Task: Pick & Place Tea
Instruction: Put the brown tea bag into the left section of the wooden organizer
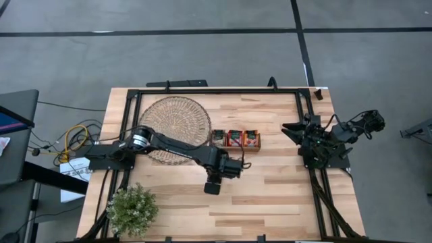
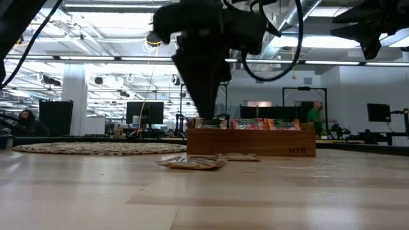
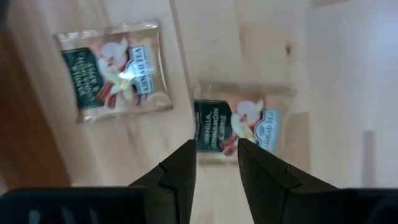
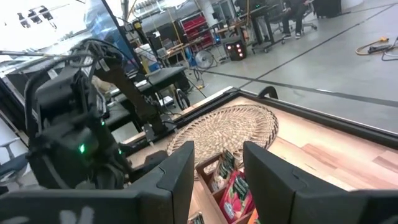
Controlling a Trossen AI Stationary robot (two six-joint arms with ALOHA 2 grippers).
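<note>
Two pale tea sachets with dark green labels lie flat on the wooden table, one (image 3: 115, 71) nearer the tray, the other (image 3: 239, 124) just beyond my fingertips. In the low view they show as sachets (image 2: 192, 163) in front of the tray. My left gripper (image 3: 216, 152) hangs above them, pointing down, open, with nothing between its fingers; it also shows in the high view (image 1: 212, 185). The brown wooden tray (image 1: 236, 138) holds red-orange sachets (image 2: 255, 124) standing upright. My right gripper (image 4: 217, 168) waits open at the table's right side, pointing level.
A round woven mat (image 1: 174, 121) lies at the far left of the table, partly under my left arm. A small green plant (image 1: 131, 209) stands at the near left corner. Bare wood lies near and right of the tray.
</note>
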